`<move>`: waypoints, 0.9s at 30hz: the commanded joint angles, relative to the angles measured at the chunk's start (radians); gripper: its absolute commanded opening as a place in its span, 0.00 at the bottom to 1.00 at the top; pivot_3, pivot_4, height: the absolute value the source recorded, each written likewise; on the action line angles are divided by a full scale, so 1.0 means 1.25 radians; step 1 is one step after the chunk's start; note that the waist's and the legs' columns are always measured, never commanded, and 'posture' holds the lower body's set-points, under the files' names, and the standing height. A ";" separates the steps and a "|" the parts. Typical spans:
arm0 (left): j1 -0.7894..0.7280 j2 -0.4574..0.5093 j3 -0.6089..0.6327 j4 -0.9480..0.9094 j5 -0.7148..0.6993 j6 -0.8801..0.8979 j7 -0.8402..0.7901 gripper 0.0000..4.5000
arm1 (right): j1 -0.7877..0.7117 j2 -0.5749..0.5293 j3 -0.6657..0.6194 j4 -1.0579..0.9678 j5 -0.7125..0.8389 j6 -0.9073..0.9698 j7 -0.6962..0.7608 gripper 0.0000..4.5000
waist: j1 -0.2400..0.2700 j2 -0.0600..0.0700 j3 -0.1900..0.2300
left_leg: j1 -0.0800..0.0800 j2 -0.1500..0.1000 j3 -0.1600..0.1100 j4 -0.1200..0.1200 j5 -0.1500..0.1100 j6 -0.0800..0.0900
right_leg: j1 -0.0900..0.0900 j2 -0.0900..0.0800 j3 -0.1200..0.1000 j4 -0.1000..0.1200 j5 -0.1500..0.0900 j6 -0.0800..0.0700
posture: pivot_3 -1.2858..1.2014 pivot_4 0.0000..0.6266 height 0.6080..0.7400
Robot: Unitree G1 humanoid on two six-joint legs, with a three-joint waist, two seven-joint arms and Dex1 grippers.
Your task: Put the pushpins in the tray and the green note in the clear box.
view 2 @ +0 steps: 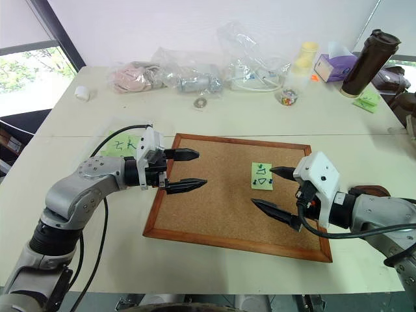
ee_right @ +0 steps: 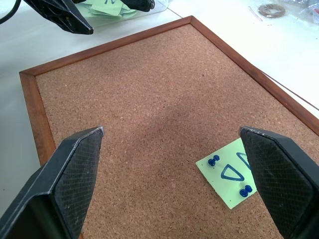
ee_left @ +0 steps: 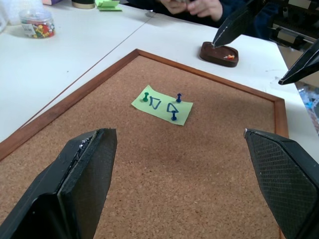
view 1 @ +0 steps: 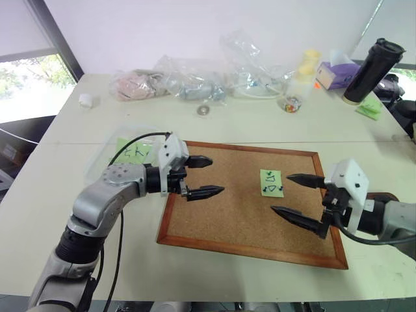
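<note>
The green note [view 1: 271,182] with blue drawn shapes is pinned to the cork board [view 1: 221,214] right of its middle. Three pushpins [ee_left: 173,115] hold it, two blue and one green. My left gripper [view 1: 217,175] hovers open over the board's left part, pointing toward the note. My right gripper [view 1: 279,193] hovers open just right of the note, one finger close to its edge. The reddish-brown tray [ee_left: 219,53] sits off the board's right edge, behind my right hand. The clear box [view 1: 130,148], with scribbled green notes inside, lies left of the board.
Clear plastic bags [view 1: 195,81] lie along the table's far side, with a jar of coloured pins [view 1: 292,103], a purple tissue box [view 1: 335,75] and a dark bottle [view 1: 370,65]. A person's hands [ee_left: 192,6] show past the far right corner.
</note>
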 commanded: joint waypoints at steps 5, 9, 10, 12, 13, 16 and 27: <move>0.021 0.008 0.013 -0.041 -0.007 -0.011 0.005 0.99 | -0.011 -0.009 -0.004 0.003 -0.008 -0.007 0.008 1.00 | 0.000 0.000 0.000 | 0.000 0.000 0.000 0.000 0.000 0.000 | 0.000 0.000 0.000 0.000 0.000 0.000 | 0.52 0.24 0.93; 0.038 0.007 0.018 -0.038 -0.009 -0.024 0.002 0.99 | -0.004 -0.012 -0.011 0.006 -0.012 -0.006 0.017 1.00 | 0.000 0.000 0.000 | 0.000 0.000 0.000 0.000 0.000 0.000 | 0.000 0.000 0.000 0.000 0.000 0.000 | 0.52 0.24 0.93; 0.044 0.007 0.014 -0.036 -0.005 -0.029 0.001 0.99 | -0.006 -0.014 -0.010 0.008 -0.015 -0.007 0.019 1.00 | 0.000 0.000 0.000 | 0.000 0.000 0.000 0.000 0.000 0.000 | 0.000 0.000 0.000 0.000 0.000 0.000 | 0.52 0.24 0.93; 0.052 0.006 0.010 -0.035 0.000 -0.042 -0.002 0.99 | -0.015 -0.016 -0.003 0.012 -0.015 -0.005 0.018 1.00 | 0.000 0.000 0.000 | 0.000 0.000 0.000 0.000 0.000 0.000 | 0.000 0.000 0.000 0.000 0.000 0.000 | 0.52 0.24 0.93; 0.056 0.005 0.009 -0.035 0.002 -0.048 -0.003 0.99 | -0.019 -0.018 -0.001 0.011 -0.013 -0.003 0.017 1.00 | 0.000 0.000 0.000 | 0.000 0.000 0.000 0.000 0.000 0.000 | 0.000 0.000 0.000 0.000 0.000 0.000 | 0.52 0.24 0.93; 0.068 0.004 0.005 -0.035 0.006 -0.064 -0.004 0.99 | -0.020 -0.021 -0.002 0.009 -0.010 -0.001 0.020 1.00 | 0.001 0.000 0.000 | 0.000 0.000 0.000 0.000 0.000 0.000 | 0.000 0.000 0.000 0.000 0.000 0.000 | 0.52 0.24 0.93; 0.080 -0.009 -0.018 -0.004 0.047 -0.121 -0.018 0.99 | -0.017 -0.029 -0.019 0.012 -0.011 0.007 0.029 1.00 | 0.000 0.000 0.000 | 0.000 0.000 0.000 0.000 0.000 0.000 | 0.000 0.000 0.000 0.000 0.000 0.000 | 0.52 0.24 0.93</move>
